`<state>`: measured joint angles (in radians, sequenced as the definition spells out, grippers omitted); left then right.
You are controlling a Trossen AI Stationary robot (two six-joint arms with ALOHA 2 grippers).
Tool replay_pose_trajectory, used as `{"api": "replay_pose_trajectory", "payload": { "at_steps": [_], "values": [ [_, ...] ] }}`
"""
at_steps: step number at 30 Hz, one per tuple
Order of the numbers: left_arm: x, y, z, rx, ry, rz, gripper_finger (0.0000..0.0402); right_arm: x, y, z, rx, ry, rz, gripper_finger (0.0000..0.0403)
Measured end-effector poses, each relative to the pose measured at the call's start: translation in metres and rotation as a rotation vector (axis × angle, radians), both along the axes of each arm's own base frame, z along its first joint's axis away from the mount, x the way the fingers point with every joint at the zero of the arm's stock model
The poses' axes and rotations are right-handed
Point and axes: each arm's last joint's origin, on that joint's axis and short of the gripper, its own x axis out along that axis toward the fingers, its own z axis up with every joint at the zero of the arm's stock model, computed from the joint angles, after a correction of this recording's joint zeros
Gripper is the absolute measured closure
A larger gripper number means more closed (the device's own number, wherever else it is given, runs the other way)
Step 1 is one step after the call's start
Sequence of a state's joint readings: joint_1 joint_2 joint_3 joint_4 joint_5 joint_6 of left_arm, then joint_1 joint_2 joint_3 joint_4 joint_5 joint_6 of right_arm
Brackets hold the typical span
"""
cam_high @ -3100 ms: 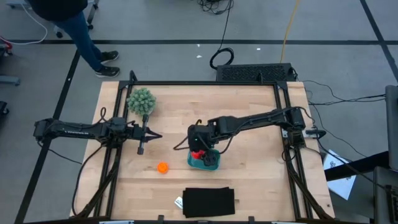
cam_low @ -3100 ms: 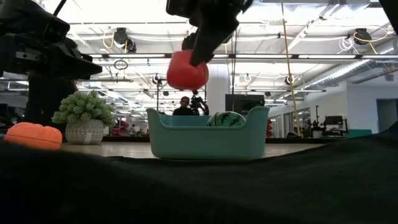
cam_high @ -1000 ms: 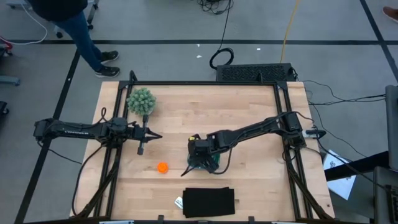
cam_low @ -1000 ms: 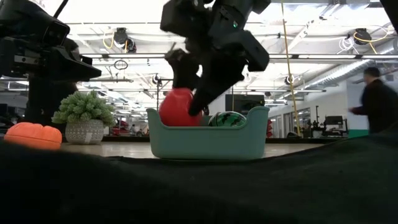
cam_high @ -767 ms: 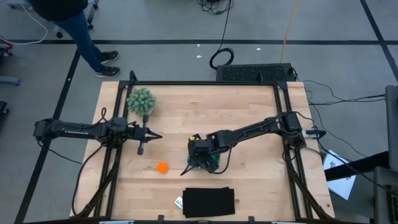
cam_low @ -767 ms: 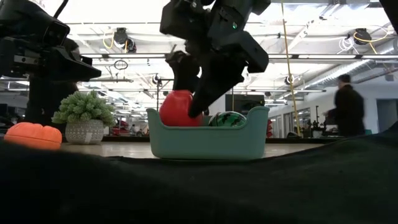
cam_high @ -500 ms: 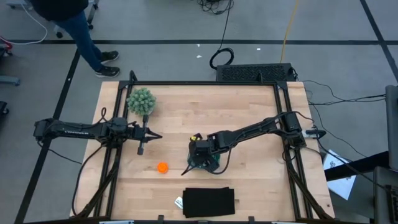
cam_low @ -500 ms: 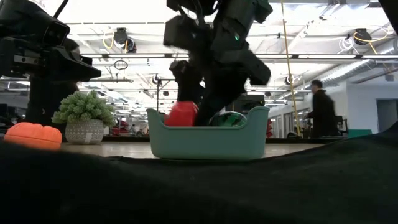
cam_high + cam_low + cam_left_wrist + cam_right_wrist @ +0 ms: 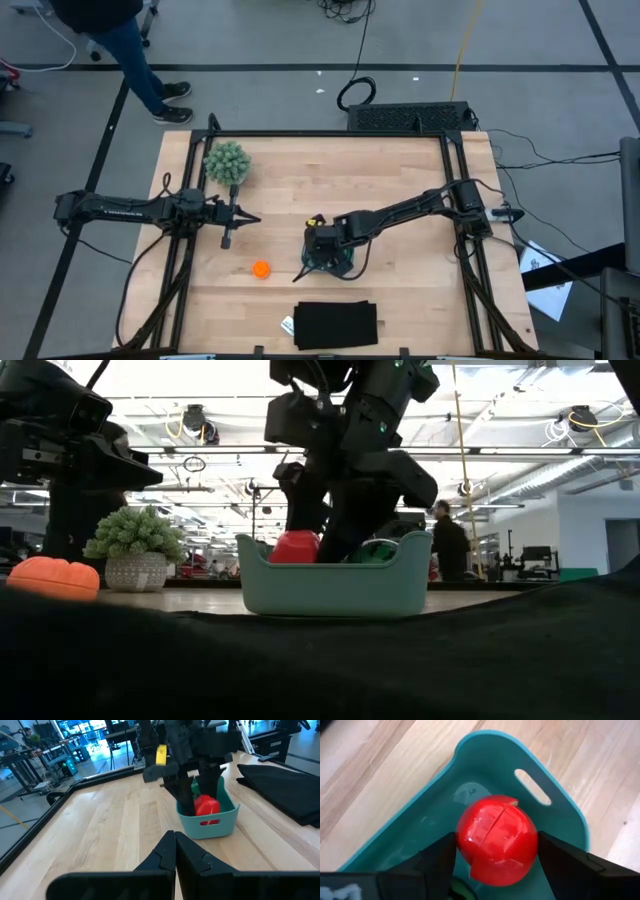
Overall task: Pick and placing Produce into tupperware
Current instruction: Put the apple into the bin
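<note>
We have lowered the red ball point(image 9: 497, 840) into the tub point(image 9: 470, 765); the right gripper point(image 9: 495, 851) clasps it, leaving only release.

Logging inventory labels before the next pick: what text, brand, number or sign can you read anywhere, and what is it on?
No readable text in any view.
Teal tub: no lettering visible.
Red ball: none.
Yellow tag on the right arm: no marking can be made out.
White slip beside the black mat: too small to read.
Screens in the room behind: blurred, unreadable.
</note>
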<state>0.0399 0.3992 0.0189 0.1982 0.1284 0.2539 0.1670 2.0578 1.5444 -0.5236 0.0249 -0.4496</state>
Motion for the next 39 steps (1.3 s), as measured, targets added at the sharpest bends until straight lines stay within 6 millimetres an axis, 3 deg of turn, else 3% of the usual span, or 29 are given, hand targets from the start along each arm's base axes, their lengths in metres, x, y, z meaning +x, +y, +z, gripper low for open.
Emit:
{"api": "replay_pose_trajectory", "payload": {
  "at_steps": [27, 39],
  "values": [
    [0.000, 0.000, 0.000, 0.001, 0.001, 0.000, 0.0400, 0.002, -0.009, -0.007, 0.052, 0.033, -0.075, 0.0148],
    [0.000, 0.000, 0.000, 0.000, 0.002, 0.000, 0.0401, 0.000, -0.012, -0.010, 0.062, 0.059, -0.113, 0.0091]
  ]
}}
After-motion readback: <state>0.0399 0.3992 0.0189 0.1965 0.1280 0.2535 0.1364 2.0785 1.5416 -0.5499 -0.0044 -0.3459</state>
